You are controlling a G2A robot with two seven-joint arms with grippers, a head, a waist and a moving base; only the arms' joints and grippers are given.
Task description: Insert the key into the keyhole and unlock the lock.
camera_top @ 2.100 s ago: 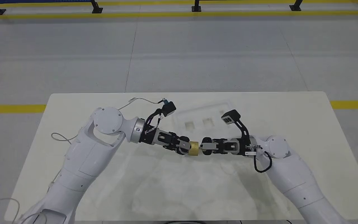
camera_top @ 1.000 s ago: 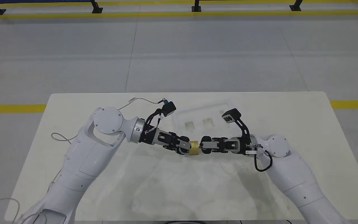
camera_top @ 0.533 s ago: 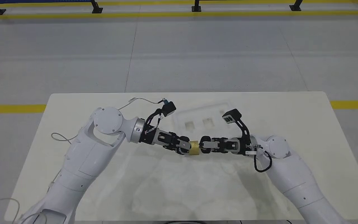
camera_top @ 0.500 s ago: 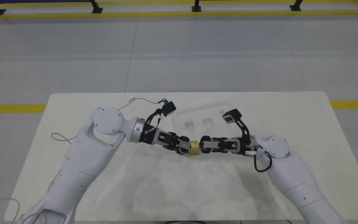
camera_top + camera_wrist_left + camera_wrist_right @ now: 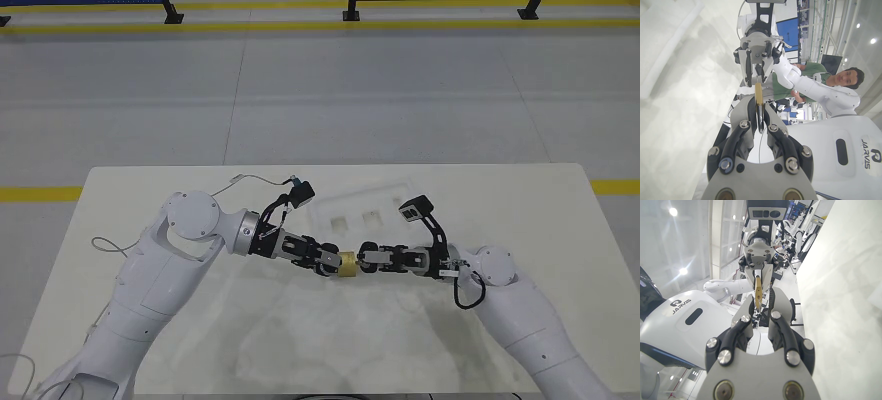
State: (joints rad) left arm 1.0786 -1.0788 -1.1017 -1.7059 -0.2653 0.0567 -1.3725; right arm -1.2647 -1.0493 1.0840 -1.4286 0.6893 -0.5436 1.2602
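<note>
A brass padlock (image 5: pixel 347 263) hangs in the air above the middle of the table, between my two grippers. My left gripper (image 5: pixel 759 108) is shut on its steel shackle (image 5: pixel 760 121), and the brass body (image 5: pixel 758 93) sticks out past the fingertips. Facing it, my right gripper (image 5: pixel 761 303) is partly open around a small silver key (image 5: pixel 758 309). The key's tip meets the keyhole end of the padlock (image 5: pixel 758 290). In the top view the left gripper (image 5: pixel 330 262) and right gripper (image 5: pixel 364 260) are in line, tip to tip. How deep the key sits is hidden.
A clear plastic tray (image 5: pixel 365 205) lies on the white table (image 5: pixel 520 200) just behind the grippers. A thin cable (image 5: pixel 245 178) trails near the back left edge.
The right gripper has opened partway and its wrist has shifted very slightly, while the padlock and the left arm stay where they were.
</note>
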